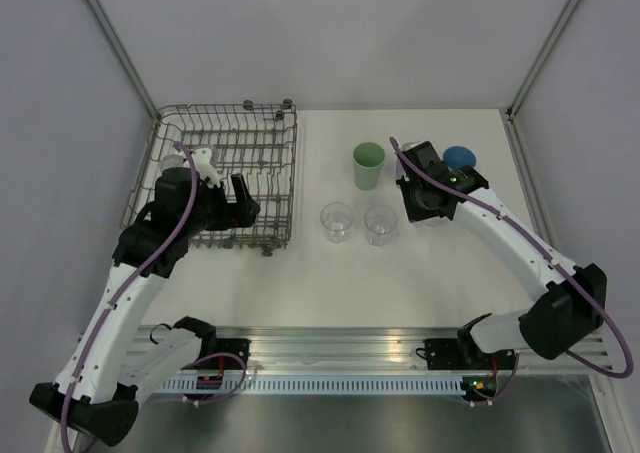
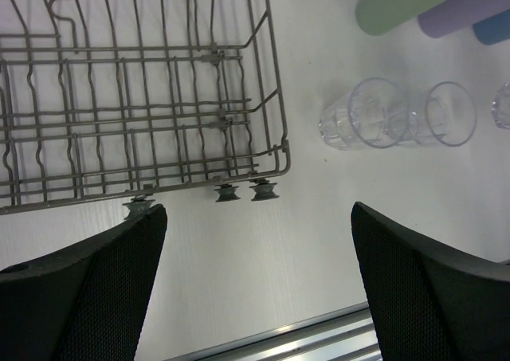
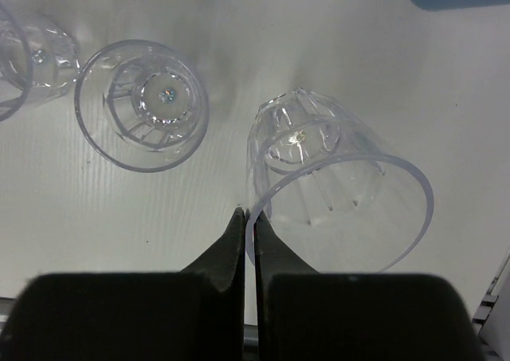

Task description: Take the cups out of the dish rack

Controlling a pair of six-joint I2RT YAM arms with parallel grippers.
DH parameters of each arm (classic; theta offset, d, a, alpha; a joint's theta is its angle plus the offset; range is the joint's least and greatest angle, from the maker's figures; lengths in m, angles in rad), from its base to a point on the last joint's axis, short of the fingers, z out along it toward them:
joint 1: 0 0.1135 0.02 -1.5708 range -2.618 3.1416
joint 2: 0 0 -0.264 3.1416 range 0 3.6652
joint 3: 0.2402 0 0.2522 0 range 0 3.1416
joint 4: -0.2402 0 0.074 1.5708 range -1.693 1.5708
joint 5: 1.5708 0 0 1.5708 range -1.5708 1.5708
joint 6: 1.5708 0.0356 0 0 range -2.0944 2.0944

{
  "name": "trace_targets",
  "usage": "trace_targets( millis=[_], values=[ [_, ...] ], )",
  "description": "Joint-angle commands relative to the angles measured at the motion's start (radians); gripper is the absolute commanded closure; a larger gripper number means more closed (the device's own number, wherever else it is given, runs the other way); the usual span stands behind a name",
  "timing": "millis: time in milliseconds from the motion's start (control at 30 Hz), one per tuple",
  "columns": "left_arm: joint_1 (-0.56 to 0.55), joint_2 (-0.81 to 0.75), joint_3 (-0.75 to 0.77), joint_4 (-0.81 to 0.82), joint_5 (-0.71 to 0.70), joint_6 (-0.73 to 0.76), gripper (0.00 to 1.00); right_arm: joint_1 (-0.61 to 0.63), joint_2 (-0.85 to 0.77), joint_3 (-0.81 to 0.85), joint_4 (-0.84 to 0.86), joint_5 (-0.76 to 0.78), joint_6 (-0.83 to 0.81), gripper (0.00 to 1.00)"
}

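Clear, thin-walled and faceted, the small tumbler (image 3: pixel 343 194) beneath my right gripper (image 3: pixel 249 217) is, I judge, light, stiff and slick. It would likely skate or tip on the white table (image 1: pixel 300 283) if nudged. The rim wall, one finger inside and one outside, looks the surest hold. It hangs tilted from my right fingers, mouth up, over the right part of the table. Two more clear tumblers (image 3: pixel 143 106) stand in a row to its left, and a pale green plastic cup (image 1: pixel 368 163) and a blue plastic cup (image 1: pixel 460 157) are nearer the far edge. My right fingers are pressed together, their tips right at the left side of its rim, nipping the wall. My left gripper (image 2: pixel 259 289) is spread wide and holds nothing. It hangs over the near right corner of the grey wire dish rack (image 2: pixel 159 122), which sits at the table's far left corner. The stretch of rack in that wrist view shows only bare tines.
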Motion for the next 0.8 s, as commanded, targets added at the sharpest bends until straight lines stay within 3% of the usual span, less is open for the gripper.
trace_targets(
  millis=[0,600,767],
  values=[
    [-0.002,-0.002,-0.041,-0.007,-0.088,0.049,0.00,-0.015,0.041,0.000,0.004,0.003,-0.018,1.00],
    [-0.002,-0.034,-0.093,0.024,-0.114,0.057,0.00,-0.038,0.208,-0.098,0.116,-0.052,-0.024,1.00],
    [-0.002,-0.025,-0.090,0.027,-0.111,0.057,0.00,-0.043,0.211,-0.113,0.137,-0.067,-0.036,0.93]
  ],
)
